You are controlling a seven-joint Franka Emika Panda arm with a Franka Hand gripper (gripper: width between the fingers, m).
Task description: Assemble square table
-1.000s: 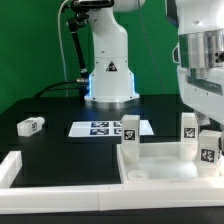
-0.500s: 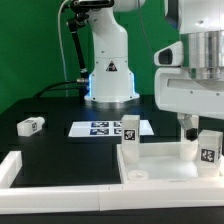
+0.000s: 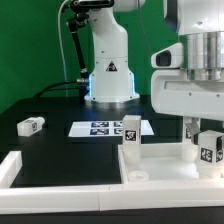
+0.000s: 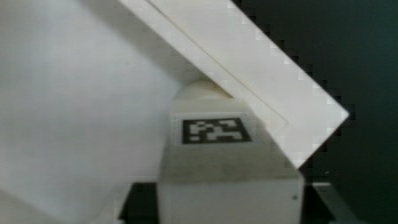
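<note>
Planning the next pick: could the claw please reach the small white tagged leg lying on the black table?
Probably yes: the small white tagged leg lies alone, nothing over or beside it.

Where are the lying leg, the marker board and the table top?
lying leg (image 3: 31,125): exterior view, its middle.
marker board (image 3: 100,128): exterior view, its middle.
table top (image 3: 165,160): exterior view, bare inner floor.
</note>
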